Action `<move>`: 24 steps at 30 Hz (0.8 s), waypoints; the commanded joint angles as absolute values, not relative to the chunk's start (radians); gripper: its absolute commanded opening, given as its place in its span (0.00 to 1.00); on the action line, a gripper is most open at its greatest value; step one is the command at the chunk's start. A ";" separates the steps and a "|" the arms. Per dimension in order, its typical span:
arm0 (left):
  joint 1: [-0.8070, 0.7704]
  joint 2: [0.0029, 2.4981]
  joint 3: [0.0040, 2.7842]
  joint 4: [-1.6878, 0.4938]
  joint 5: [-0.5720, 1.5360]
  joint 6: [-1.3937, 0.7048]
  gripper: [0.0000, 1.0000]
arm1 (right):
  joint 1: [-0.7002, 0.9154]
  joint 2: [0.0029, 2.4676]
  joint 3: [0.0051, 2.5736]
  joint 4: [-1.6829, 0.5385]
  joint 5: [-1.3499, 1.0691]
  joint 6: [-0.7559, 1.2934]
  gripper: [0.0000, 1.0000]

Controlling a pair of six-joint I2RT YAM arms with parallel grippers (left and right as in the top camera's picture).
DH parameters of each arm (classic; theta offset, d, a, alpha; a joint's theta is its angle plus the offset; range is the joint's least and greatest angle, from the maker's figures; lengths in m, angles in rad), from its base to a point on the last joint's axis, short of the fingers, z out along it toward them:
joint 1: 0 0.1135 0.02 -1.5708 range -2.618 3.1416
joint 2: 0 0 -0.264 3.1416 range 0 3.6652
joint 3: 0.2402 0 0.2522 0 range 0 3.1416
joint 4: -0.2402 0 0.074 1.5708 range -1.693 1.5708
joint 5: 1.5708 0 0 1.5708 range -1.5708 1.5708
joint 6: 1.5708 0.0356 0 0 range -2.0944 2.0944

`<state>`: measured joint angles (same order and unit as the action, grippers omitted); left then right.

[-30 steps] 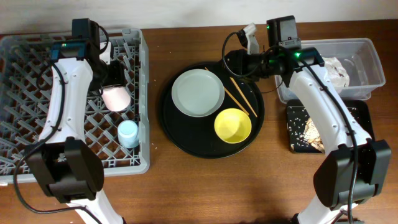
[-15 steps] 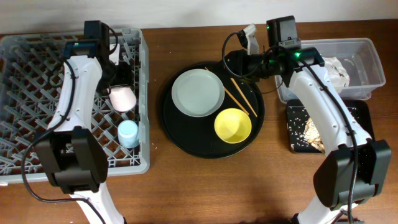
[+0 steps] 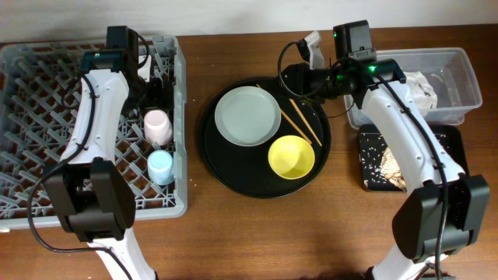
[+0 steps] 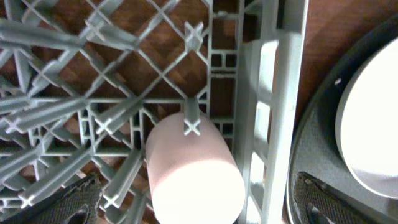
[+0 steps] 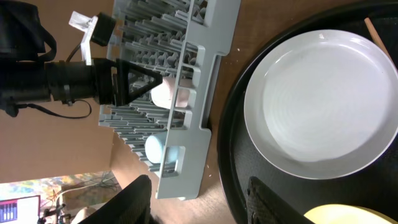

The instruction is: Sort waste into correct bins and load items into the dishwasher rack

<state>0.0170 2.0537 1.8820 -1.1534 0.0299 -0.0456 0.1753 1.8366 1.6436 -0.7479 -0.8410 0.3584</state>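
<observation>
My left gripper (image 3: 154, 105) (image 4: 193, 208) is open inside the grey dishwasher rack (image 3: 47, 117) (image 4: 273, 93). The pink cup (image 3: 157, 126) (image 4: 193, 168) stands free between its spread fingers (image 4: 62, 205), by the rack's right wall. A light blue cup (image 3: 160, 166) (image 5: 155, 148) sits just in front of it. My right gripper (image 3: 299, 78) (image 5: 202, 202) is open and empty above the back edge of the round black tray (image 3: 226, 167). That tray carries the pale plate (image 3: 247, 115) (image 5: 323, 106), the yellow bowl (image 3: 291, 156) and two chopsticks (image 3: 299, 118).
At the right, a clear tub (image 3: 459, 70) holds crumpled white napkins (image 3: 420, 87). In front of it a shallow black tray (image 3: 447, 140) holds tan food scraps (image 3: 389, 159). Bare wooden table lies in front of the round tray.
My left gripper has opened and let go of the pink cup, which now stands in the rack a little further right. The right arm has not moved.
</observation>
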 commanded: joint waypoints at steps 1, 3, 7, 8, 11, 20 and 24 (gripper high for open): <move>0.016 2.054 1.965 -1.212 0.095 -0.041 0.99 | 0.177 1.839 1.648 -0.756 -0.829 0.344 0.51; 0.016 2.051 2.033 -1.278 0.139 -0.041 0.99 | 0.178 1.839 1.648 -0.772 -0.797 0.344 0.51; 0.015 2.033 2.163 -1.396 0.188 -0.040 0.99 | 0.178 1.839 1.648 -0.835 -0.691 0.344 0.50; 0.015 2.025 2.188 -1.418 0.197 -0.039 0.99 | 0.178 1.839 1.648 -0.851 -0.667 0.345 0.49; 0.015 1.985 2.226 -1.449 0.226 -0.032 0.99 | 0.178 1.835 1.654 -0.921 -0.603 0.344 0.44; -0.076 1.898 2.226 -1.486 0.249 -0.031 0.99 | 0.178 1.677 1.674 -1.281 -0.211 0.349 0.53; -0.141 1.900 2.220 -1.469 0.220 -0.037 0.99 | 0.183 1.679 1.662 -1.366 -0.147 0.356 0.53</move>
